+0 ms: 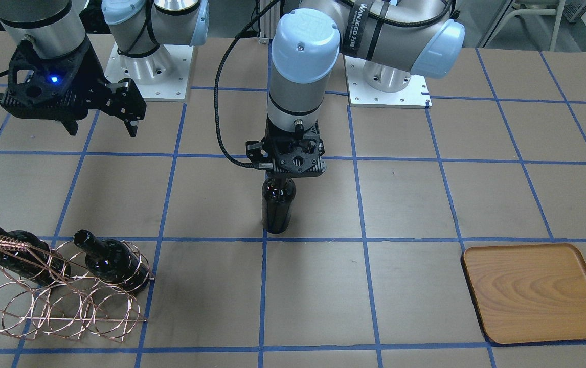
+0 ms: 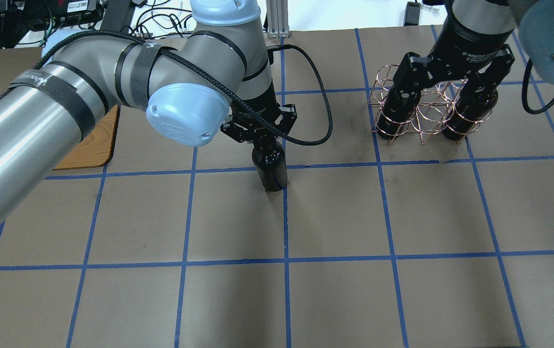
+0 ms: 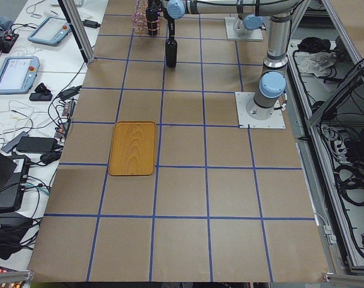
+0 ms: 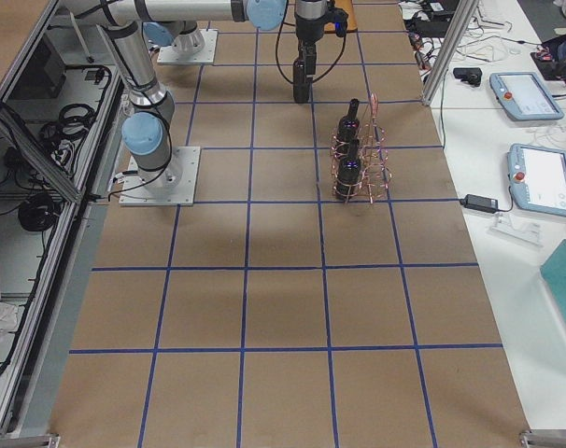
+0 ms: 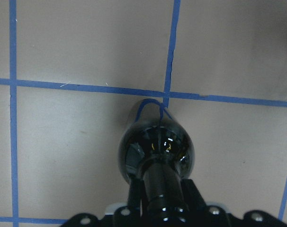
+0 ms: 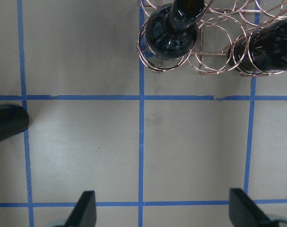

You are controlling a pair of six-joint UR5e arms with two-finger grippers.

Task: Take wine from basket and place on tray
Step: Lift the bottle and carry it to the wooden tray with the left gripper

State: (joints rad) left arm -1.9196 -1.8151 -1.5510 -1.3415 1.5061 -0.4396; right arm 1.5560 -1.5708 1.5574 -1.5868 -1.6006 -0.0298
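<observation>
Left gripper (image 1: 279, 178) clamped from above on the neck of the wine (image 1: 277, 209), fingers (image 5: 192, 198) pressed to either side of the glass. Holds that bottle upright, neck straight up, the glossy dark shoulder catching the lights in the left wrist view. Base down at the table (image 1: 426, 204), right by a crossing of two blue tape lines (image 1: 364, 238); cannot tell whether touching the brown paper or a shade above it. Out of the basket, then, and not on the tray.

Well apart from the wine, toward the robot's right: the basket (image 1: 68, 306) of copper rings, standing on the table. Carries two more bottles (image 1: 114, 263), each standing upright in a ring, necks straight up. Coiled handle (image 1: 1, 241) crossing in front of the one farther from the wine.

On that same side of the wine, nearer the robot's base: right gripper (image 1: 101, 129), jaws wide apart, gripping nothing, hanging in the air above the table. Looks down in its own wrist view on paper, tape and part of the basket with its bottles, with both fingertips (image 6: 84, 210) at the lower edge.

Farthest from the wine, off toward the robot's left: the tray (image 1: 533, 291), flat on the table, wood grain showing, well apart from the bottle
</observation>
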